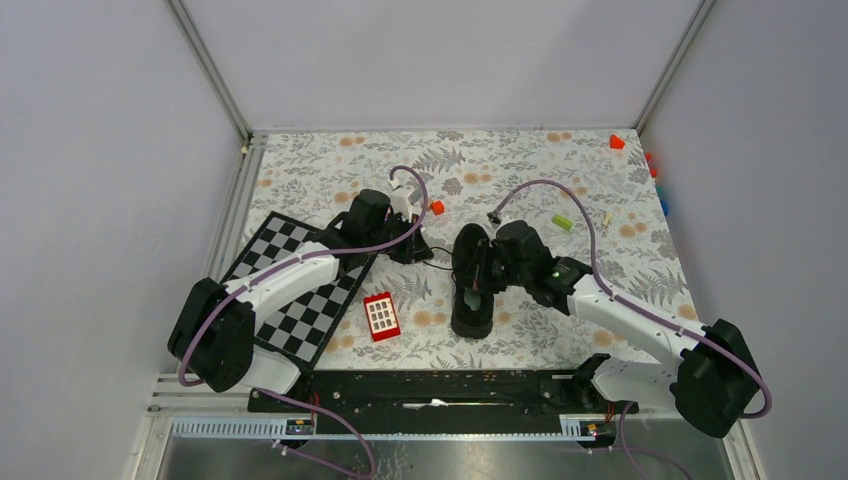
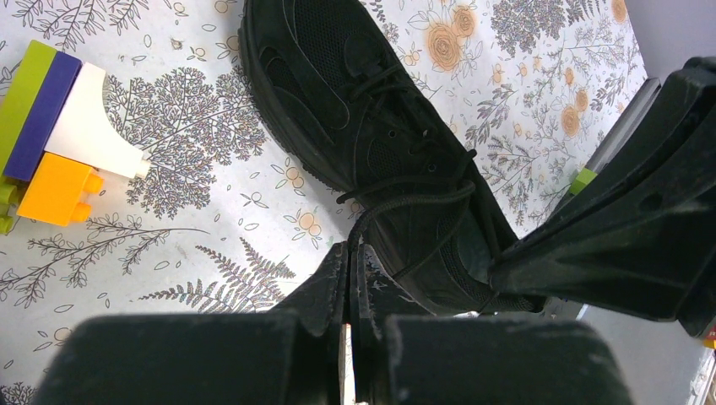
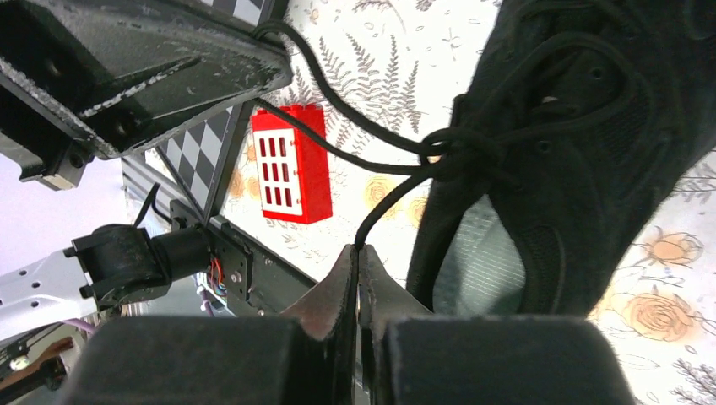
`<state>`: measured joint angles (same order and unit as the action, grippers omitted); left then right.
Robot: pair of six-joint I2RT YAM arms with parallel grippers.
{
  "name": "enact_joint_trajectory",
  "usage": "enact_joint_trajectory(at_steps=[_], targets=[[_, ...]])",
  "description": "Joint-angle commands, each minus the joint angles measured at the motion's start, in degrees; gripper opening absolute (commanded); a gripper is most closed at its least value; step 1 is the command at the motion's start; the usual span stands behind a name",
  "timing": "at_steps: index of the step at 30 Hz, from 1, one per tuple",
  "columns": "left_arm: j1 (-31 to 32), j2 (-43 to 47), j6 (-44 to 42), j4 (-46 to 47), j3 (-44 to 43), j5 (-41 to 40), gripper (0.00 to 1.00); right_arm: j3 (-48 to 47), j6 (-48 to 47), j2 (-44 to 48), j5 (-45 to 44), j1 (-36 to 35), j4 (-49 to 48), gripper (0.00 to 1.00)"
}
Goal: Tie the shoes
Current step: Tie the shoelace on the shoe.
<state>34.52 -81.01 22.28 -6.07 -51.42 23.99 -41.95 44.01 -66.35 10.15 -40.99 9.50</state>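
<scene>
Both pinched shut, left jaws on a lace (image 3: 426, 169) loop and right jaws on a lace. Between them, on the worktop (image 1: 500, 170), the shoe (image 1: 472, 315). Could drag the unanchored shoe sideways (or lose the thin lace) if pulled unevenly.

Table (image 1: 500, 170) covered in fern-and-flower print. On it: checkerboard (image 1: 325, 315) at left; red brick (image 1: 381, 316) with white grid, just beside board's right edge; black sneaker (image 1: 472, 300) near centre, right of brick; small orange-red piece (image 1: 437, 207) and green block (image 1: 563, 221) farther back; red piece (image 1: 617, 142) at far right corner.
</scene>
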Motion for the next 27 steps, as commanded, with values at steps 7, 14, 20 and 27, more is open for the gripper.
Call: enact_joint_trajectory(at_steps=[7,14,20,27], targets=[[0.28,0.24,-0.57,2.28,-1.67,0.94,0.00,-4.10,0.86,-2.95,0.39,-3.35,-3.47,0.00],[0.28,0.15,-0.66,2.20,-1.73,1.09,0.00,-7.22,-3.73,-0.28,-7.51,-3.06,2.95,0.57],[0.28,0.04,-0.66,2.11,-1.75,1.27,0.00,-7.13,-5.16,3.28,-13.02,2.90,5.40,0.56],[0.27,-0.08,-0.97,0.37,-2.57,1.64,0.00,-12.74,-0.78,-5.44,-7.16,12.38,13.00,0.52]])
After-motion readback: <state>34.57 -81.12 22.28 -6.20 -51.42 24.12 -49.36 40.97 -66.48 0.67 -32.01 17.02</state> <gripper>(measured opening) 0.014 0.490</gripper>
